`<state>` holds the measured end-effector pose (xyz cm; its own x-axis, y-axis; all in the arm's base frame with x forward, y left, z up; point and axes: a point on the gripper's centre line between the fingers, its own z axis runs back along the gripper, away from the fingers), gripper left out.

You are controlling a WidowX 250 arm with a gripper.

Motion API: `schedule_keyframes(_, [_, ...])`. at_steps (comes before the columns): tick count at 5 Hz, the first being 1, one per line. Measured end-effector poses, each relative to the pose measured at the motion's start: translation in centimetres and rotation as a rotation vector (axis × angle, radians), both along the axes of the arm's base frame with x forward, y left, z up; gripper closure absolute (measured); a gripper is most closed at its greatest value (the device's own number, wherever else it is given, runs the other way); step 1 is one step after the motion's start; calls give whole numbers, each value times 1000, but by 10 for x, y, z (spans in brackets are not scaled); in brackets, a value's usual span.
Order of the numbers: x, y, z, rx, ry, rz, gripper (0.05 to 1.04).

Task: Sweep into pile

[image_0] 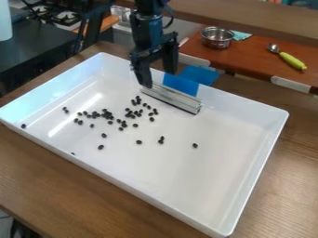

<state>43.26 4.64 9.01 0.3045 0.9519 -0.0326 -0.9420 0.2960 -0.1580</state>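
Sweep barely begun, by my reckoning. Small dark beans (107, 114) lie scattered over the floor of the white plastic tray (217, 181), thickest between tray centre and ten o'clock; loose bunches, no single pile. Strays: one by the wall at nine (23, 126), one near eight (101, 147), one out towards four (195, 145). Left to do: bring in the strays, then merge the bunches.

Sweeper, a silver metal bar (171, 98), sits inside the tray towards twelve, just beside the far wall. Black claw (157, 79) over its left end, fingers wide apart; grip on the bar not evident, though contact at that end is hard to judge.

Tray walls could hamper strokes at the edge strays. Beyond, at one o'clock: shiny steel pot (217, 38); spoon with yellow-green handle (292, 61). Brown wooden worktop (56, 190) beneath.
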Motion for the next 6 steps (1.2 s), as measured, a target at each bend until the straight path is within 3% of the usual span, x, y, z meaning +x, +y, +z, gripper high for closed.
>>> schedule_keyframes(1, [-4,-1,-21,-9,53,0,83])
schedule_keyframes(3, [0,4,-22,-28,21,-8,83])
schedule_keyframes(4, [1,8,-33,-29,26,8,115])
schedule_keyframes(6, [2,10,-39,-17,33,16,685])
